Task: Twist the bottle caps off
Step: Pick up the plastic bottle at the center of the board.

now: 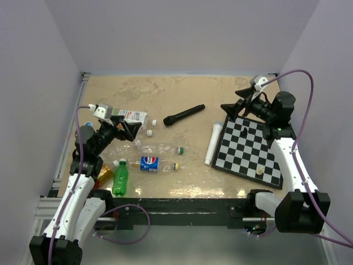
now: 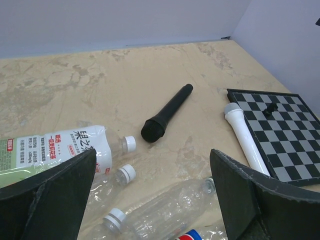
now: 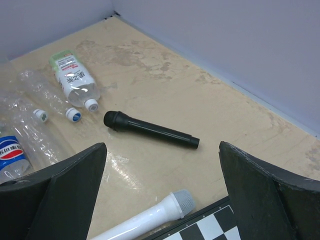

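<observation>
Table [image 1: 182, 94]: tan and blotched, with pale walls on three sides.
Chessboard [image 1: 251, 152]: lies flat at the right, under the right arm. A dark chess piece [image 1: 243, 130] stands near its far edge and a light chess piece [image 1: 260, 171] near its near corner.
White microphone [image 1: 213, 143]: lies along the chessboard's left edge, just beside it.
Black microphone [image 1: 183, 115]: lies aslant mid-table, apart from everything, between the two grippers.
Labelled container [image 1: 131, 116]: white and green, on its side at the far left, next to the left gripper's fingers.
Bottles [image 1: 157, 148]: all lie left of centre. The clear crinkled ones crowd together, the Pepsi bottle [image 1: 150, 164] lies nearer the arms, and the green bottle [image 1: 120, 178] lies closest to the near edge.
Bottle caps [image 2: 129, 144]: each one seen sits on its neck — white ones in the cluster, a green cap [image 1: 180, 150], a yellow cap [image 1: 176, 166].
In the way: the clear bottles press against one another, and the left arm covers part of an orange thing [image 1: 105, 172].
Left arm: elbow bent, reaching over the cluster. The left gripper [image 1: 128, 130] hovers with its jaws wide apart — nothing between them.
Right arm: raised over the chessboard's far edge, wrist turned toward the centre. The right gripper [image 1: 236, 102] has its jaws wide apart, empty.
</observation>
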